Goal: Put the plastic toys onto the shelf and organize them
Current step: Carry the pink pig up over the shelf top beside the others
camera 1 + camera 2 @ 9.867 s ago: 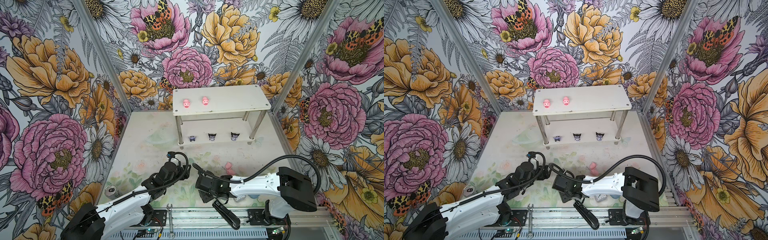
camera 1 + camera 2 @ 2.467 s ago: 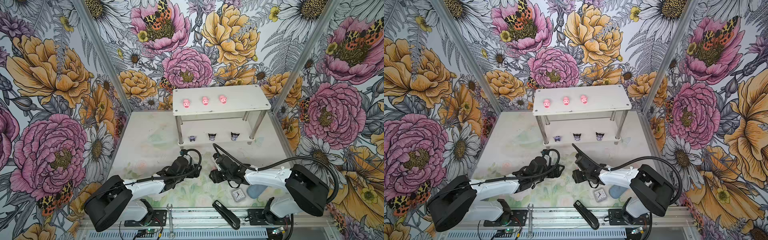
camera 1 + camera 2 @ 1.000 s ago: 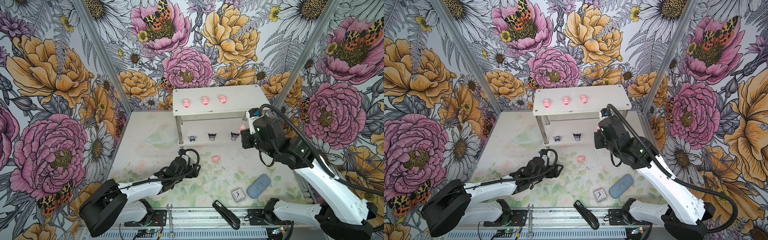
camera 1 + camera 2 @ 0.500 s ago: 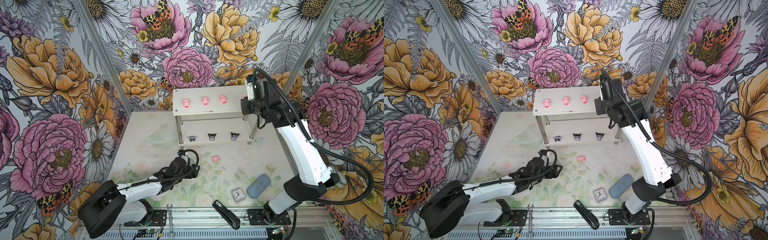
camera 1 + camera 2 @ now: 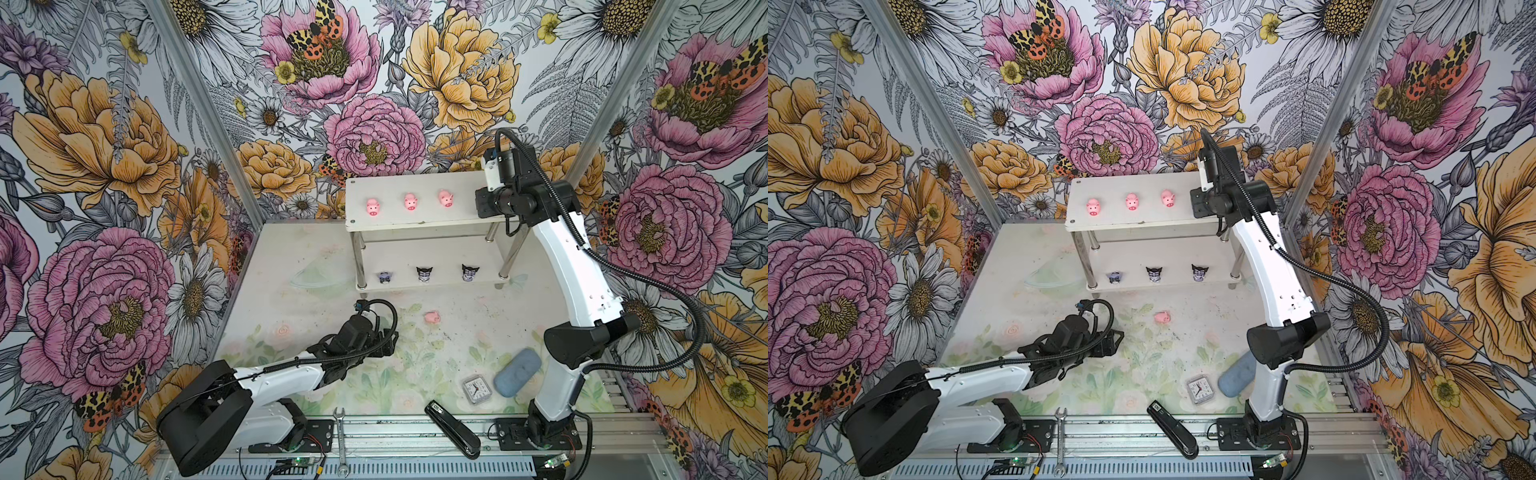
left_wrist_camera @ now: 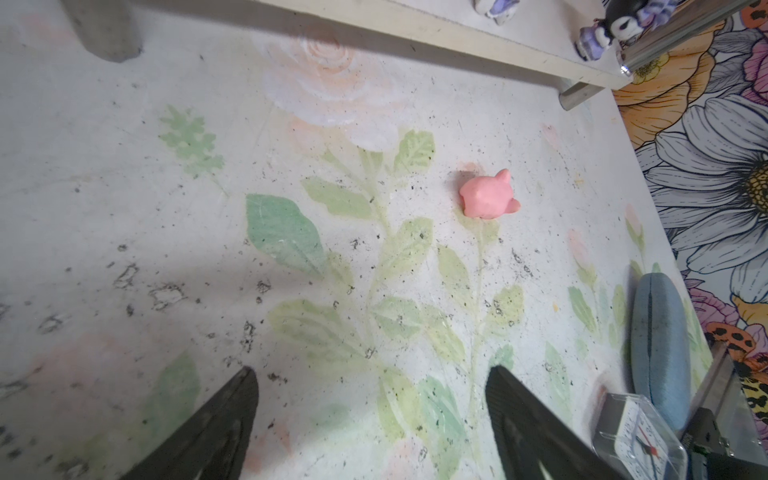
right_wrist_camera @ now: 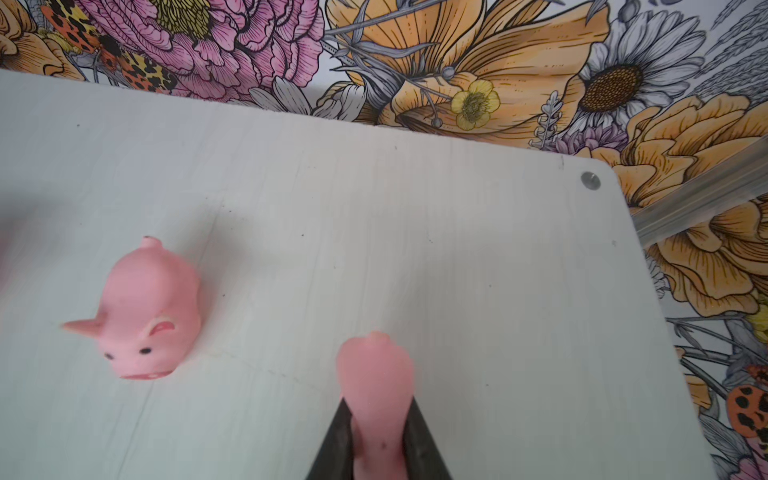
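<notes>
- My right jaws were pinched nearly shut on the fourth pig (image 7: 376,382), gripping it across its flanks above the top tier of the shelf (image 5: 415,224). The shelf stood at the 12 o'clock side of the tabletop (image 5: 291,299).
- The three pink pigs (image 5: 372,206) (image 5: 410,201) (image 5: 445,198) stood in a row on that tier. In both top views my right wrist hung at the row's 3 o'clock end. The right wrist view showed the fourth pig beside the nearest one, not touching it.
- The three black-eared figurines (image 5: 385,277) (image 5: 424,274) (image 5: 470,272) lined the lower tier.
- My left jaws stood wide open and empty, low over the tabletop. In a top view the fifth pig (image 5: 432,318) lay at about their 2 o'clock, clear of them.
- The fourth pig looked squeezed long and narrow in my grip, so I judged these pigs soft, rubbery and very light.
- I reckoned a gentle pinch across the mid-body was the right hold, away from the ears and snout.
- A soft pig might cling to a pad or spring sideways on release, so I judged it needed setting down flat before I let go.
</notes>
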